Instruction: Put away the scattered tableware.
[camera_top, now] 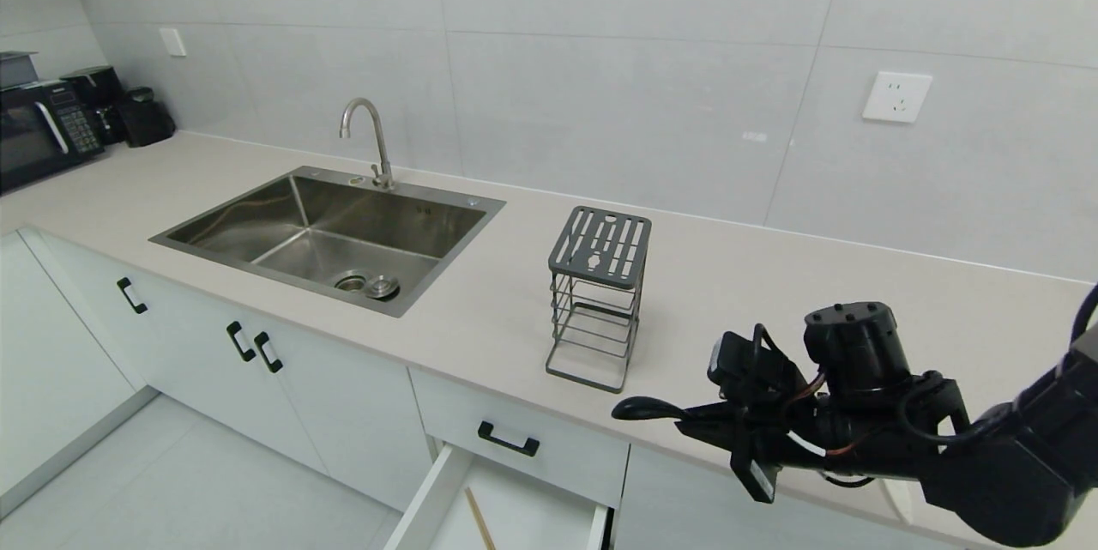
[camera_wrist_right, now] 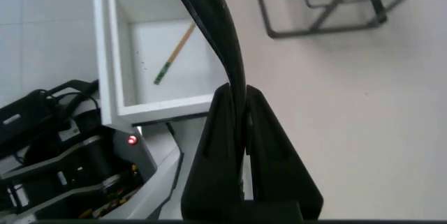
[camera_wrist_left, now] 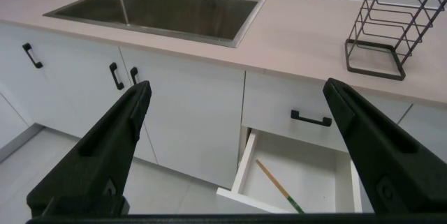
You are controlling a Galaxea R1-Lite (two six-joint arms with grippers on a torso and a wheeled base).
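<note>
1. Long pale beige counter, running along a grey tiled wall with white cabinet fronts beneath.
2. Rectangular stainless-steel sink set into the counter, with a curved steel tap at its back edge.
3. White drawer below the counter, between sink and rack, pulled open. It appears to be where the tableware goes.
4. Dark grey wire rack with a slotted flat top, upright on the counter near its front edge and above the drawer.
5. Left gripper: black fingers spread wide with nothing between them, facing the cabinet fronts and the open drawer.
6. Right gripper: fingers closed tight on item 7, held at the counter's front edge to the right of the rack.
7. Long black curved utensil, probably a spoon or ladle, clamped by its handle. It is off the counter, and its free end points toward the drawer side.
8. Thin wooden stick with a green tip, seemingly a chopstick, lying diagonally on the drawer floor.

Status, as judged: part done. One piece is stowed in the drawer and one is in hand but not yet over it. That piece has to be carried across, lowered in and released. Whether other pieces remain cannot be told.
</note>
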